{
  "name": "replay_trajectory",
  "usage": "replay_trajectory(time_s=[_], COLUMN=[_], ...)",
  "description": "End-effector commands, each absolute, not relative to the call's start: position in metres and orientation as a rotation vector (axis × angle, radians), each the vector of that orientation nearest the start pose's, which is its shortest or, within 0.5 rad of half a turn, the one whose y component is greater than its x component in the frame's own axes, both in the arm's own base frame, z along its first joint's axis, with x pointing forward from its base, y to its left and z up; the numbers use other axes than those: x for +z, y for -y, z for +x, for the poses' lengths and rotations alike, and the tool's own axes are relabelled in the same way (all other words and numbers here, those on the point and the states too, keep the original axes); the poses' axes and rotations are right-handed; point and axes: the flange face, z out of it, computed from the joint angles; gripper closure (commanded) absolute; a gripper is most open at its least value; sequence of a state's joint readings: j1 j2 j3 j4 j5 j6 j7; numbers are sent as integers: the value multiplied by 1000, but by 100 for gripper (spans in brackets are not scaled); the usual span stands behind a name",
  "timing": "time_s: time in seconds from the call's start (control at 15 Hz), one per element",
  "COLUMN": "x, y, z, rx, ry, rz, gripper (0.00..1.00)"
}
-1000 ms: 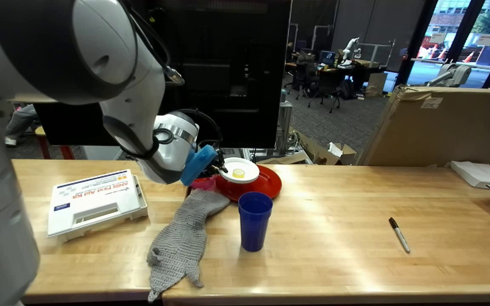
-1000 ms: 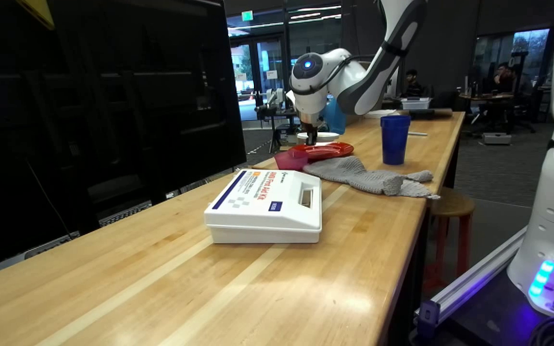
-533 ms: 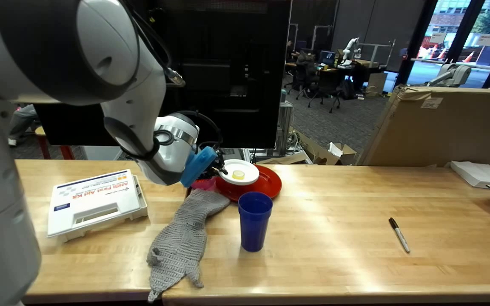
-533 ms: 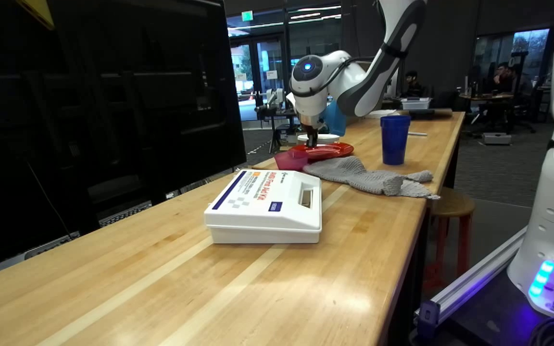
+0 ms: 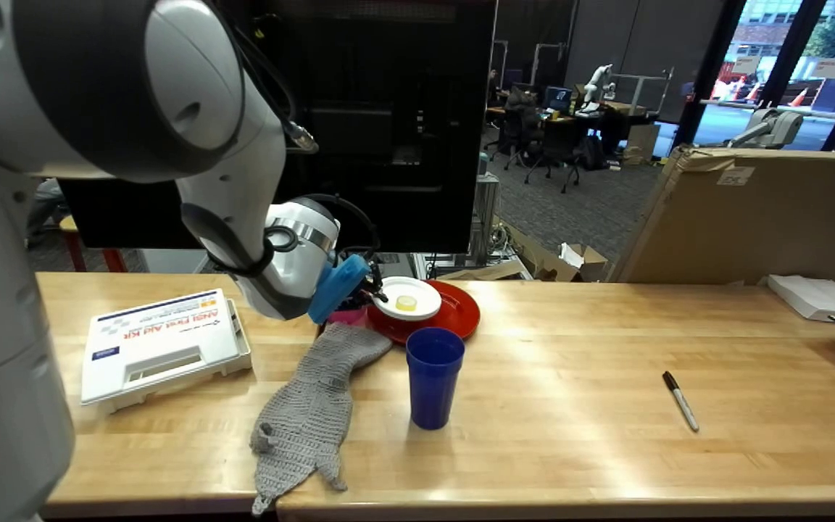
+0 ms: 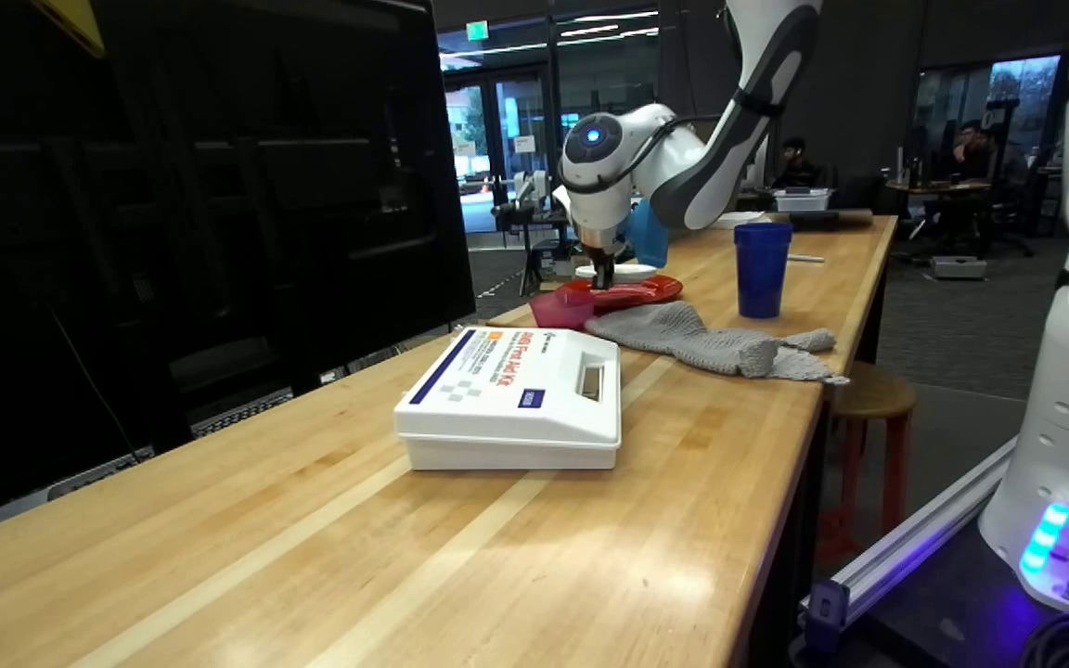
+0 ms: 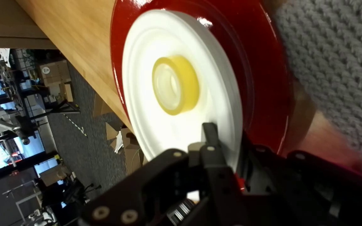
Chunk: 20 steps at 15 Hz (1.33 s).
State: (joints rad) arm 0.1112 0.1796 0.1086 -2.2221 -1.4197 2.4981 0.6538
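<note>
My gripper (image 7: 228, 142) is shut on the rim of a white plate (image 7: 168, 133), with one finger over the plate's inner face and the other behind its rim. A yellow tape roll (image 7: 189, 84) lies on the white plate; it also shows in an exterior view (image 5: 406, 303). The white plate is over a red plate (image 7: 264, 94), slightly tilted; I cannot tell whether they touch. In both exterior views the gripper (image 5: 380, 294) (image 6: 602, 276) is at the white plate's edge. A pink bowl (image 6: 560, 309) stands beside the red plate, below the gripper.
A grey knitted cloth (image 5: 316, 406) lies next to the red plate. A blue cup (image 5: 433, 384) stands upright in front of it. A white first aid kit (image 6: 516, 399) and a marker (image 5: 680, 401) lie on the wooden table. A large dark screen (image 5: 388, 123) stands behind the table.
My gripper has moved down a little with the white plate and the tape roll on it, bringing them closer to the red plate. The other things have not moved.
</note>
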Motion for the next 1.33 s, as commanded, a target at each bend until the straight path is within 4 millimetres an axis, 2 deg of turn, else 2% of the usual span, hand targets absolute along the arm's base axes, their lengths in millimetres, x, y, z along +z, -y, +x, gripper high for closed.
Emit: replay_trajectory(time_s=[0.0, 0.47, 0.8, 1.07, 1.13, 1.2, 1.27], x=[310, 312, 301, 290, 290, 290, 290], y=[-120, -103, -91, -89, -90, -91, -92], z=[543, 559, 567, 563, 563, 563, 562], rx=[578, 605, 586, 536, 532, 526, 516], ry=[-831, -810, -799, -849, -862, -875, -889], rz=[2227, 2253, 2269, 2275, 2274, 2275, 2284], gripper=[96, 96, 96, 96, 71, 59, 54])
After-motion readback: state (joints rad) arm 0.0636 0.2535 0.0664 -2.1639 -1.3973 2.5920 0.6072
